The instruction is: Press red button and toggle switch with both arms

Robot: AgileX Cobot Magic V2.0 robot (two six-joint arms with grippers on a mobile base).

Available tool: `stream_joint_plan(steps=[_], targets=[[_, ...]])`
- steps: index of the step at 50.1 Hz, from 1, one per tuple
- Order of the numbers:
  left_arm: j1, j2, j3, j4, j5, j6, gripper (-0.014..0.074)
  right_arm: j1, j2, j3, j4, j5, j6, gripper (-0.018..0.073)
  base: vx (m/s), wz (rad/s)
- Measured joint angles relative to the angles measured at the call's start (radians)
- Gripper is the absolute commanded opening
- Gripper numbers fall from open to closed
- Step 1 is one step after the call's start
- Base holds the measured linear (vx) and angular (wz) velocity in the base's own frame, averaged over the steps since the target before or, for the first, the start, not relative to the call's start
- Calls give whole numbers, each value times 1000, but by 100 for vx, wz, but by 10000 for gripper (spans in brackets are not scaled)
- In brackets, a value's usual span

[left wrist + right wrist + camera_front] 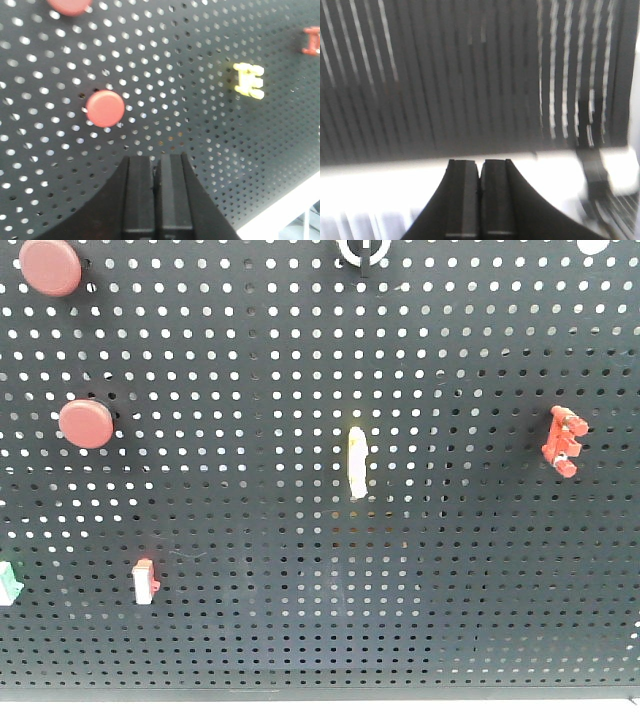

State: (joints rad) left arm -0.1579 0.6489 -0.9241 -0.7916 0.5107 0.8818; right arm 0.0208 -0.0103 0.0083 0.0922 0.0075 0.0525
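Note:
A black pegboard (300,620) carries two round red buttons, one at mid left (86,423) and one at the top left (50,266). A yellow toggle switch (357,461) sits at the centre and a red switch (563,439) at the right. In the left wrist view my left gripper (156,159) is shut and empty, below and right of a red button (105,108); the yellow switch (248,81) is further right. My right gripper (480,162) is shut and empty before a motion-blurred board. Neither gripper shows in the front view.
A small red-and-white switch (144,581) and a green part (8,583) sit at the lower left of the board. A white ring (362,250) hangs at the top. The board's bottom edge meets a white surface (320,710).

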Motion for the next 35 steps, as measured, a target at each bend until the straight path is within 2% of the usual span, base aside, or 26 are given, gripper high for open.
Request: stream_joint_plan(steps=[5,10,18,23,29,35], targets=[[0,0,0,0,-1,0,1,0,16,-107,15,10,12,0,0,0],[0,0,0,0,-10,0,1,0,101,-283,15,15,12,0,0,0],[0,0,0,-1,-32,0,1,3,359,-572,29,46,12,0,0,0],[0,0,0,-1,-35,0,1,36,523,-732,86,120,13,0,0,0],[0,0,0,-1,-35,0,1,150,709,-903,162,236,-30,0,0,0],[0,0,0,-1,-35,0,1,316,892,-1037,225,262,-185,0,0,0]])
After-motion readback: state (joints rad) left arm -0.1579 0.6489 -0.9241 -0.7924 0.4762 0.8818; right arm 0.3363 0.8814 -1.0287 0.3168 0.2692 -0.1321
